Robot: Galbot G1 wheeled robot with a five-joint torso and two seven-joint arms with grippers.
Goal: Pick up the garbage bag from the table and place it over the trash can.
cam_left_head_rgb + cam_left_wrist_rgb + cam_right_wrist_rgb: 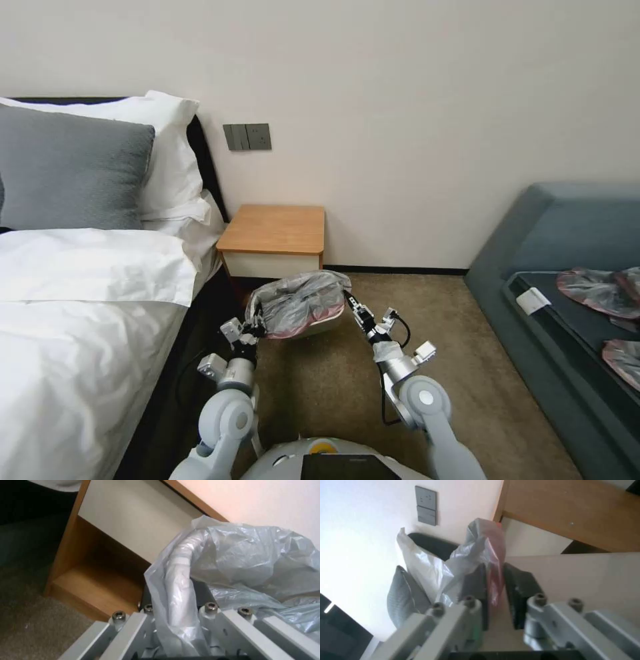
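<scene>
The crinkly grey garbage bag [298,301] with its pinkish-red rim lies spread over the mouth of the cream trash can [322,329], which is held up off the carpet in front of the orange-brown table [273,230]. My left gripper [257,325] holds the bag's left side. In the left wrist view, that gripper [173,590] has the plastic [253,555] draped over the can's rim between its fingers. My right gripper [352,305] is at the bag's right side. In the right wrist view, its dark pads [476,585] pinch the bag's red edge [495,555] beside the can's wall [580,580].
A bed [87,313] with white linen and pillows stands close on the left. A dark blue sofa [567,267] on the right carries several similar pink-grey bags [597,290]. Bare carpet [480,373] lies between them. A wall switch [247,137] is above the table.
</scene>
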